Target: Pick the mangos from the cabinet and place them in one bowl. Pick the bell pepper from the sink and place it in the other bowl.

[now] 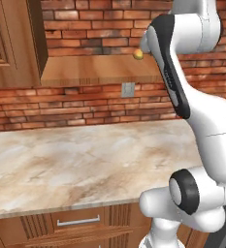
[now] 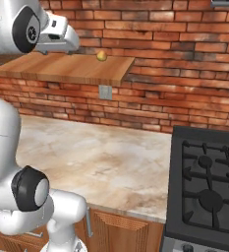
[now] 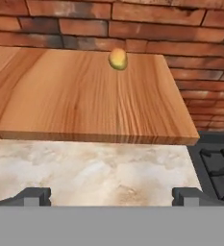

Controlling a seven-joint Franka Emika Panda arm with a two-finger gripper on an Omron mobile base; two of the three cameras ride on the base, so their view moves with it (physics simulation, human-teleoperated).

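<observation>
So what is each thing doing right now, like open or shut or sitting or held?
mango: sitting on the shelf board near the brick wall, nothing holding it.
gripper: open, empty, well short of the mango.
cabinet: door shut, shelf board bare apart from the mango.
drawer: shut.
cooktop: no pots on it.

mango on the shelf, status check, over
Gripper open, empty, short of the shelf board. Mango at the board's back edge by the brick wall. Nothing between.
</observation>
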